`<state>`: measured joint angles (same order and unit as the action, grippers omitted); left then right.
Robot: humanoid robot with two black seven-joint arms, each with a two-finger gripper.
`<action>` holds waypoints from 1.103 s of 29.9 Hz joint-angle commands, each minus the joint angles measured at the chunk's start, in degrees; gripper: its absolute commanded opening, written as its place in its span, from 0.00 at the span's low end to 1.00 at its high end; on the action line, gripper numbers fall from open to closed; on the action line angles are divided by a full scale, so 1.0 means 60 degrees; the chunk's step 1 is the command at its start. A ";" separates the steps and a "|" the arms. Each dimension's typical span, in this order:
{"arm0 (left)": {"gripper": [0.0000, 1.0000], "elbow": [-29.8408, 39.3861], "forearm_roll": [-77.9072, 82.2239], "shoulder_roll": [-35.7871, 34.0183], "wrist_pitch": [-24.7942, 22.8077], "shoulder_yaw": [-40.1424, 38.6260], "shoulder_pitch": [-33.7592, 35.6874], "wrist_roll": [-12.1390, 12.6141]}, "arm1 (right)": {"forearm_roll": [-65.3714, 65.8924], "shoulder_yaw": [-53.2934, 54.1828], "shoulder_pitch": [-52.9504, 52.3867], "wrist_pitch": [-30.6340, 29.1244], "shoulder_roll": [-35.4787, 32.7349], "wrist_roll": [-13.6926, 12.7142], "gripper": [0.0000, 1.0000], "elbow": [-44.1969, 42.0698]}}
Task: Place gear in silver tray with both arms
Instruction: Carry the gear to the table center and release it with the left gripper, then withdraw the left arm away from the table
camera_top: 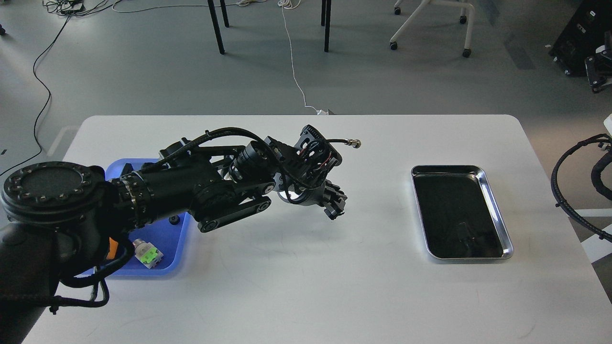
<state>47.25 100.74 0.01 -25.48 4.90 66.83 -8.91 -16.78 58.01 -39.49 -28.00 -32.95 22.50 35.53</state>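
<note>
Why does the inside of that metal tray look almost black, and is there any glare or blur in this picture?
Head view: the silver tray looks dark inside because it mirrors like glass, with only its rim shining; a faint reflected shape shows near its bottom. The left gripper casts a soft shadow on the white table. The blue tray glows along its edge. Everything looks sharp; no strong glare.

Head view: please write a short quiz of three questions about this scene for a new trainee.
1. True or false: the silver tray holds a gear.
2. Which side of the table has the blue tray: A left, B right, C middle?
3. Fill in: the left claw hangs over the table between the blue tray and the ______ tray.

Key: 1 false, its inside looks empty; 2 A; 3 silver. Whether the claw holds a gear cannot be told; it is dark.
</note>
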 commanded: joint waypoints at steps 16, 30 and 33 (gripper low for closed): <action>0.56 -0.0918 0.0042 -0.0001 0.0145 0.0091 -0.0782 -0.0024 | -0.0001 -0.0001 0.0034 0.0000 -0.0089 0.0000 0.99 0.0011; 0.85 -0.0171 -0.0718 -0.0001 0.0466 -0.0916 -0.0138 -0.0112 | 0.0014 -0.0030 0.0034 0.0000 -0.0118 0.0000 0.99 0.0011; 0.94 -0.0039 -0.2016 -0.0001 0.0424 -0.2275 0.0023 -0.0112 | 0.0014 -0.0103 0.0034 0.0000 -0.0307 0.0000 0.99 0.0025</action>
<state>46.14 95.86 0.01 -22.85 -1.22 65.97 -9.58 -16.71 57.80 -39.28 -28.00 -33.68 22.50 35.62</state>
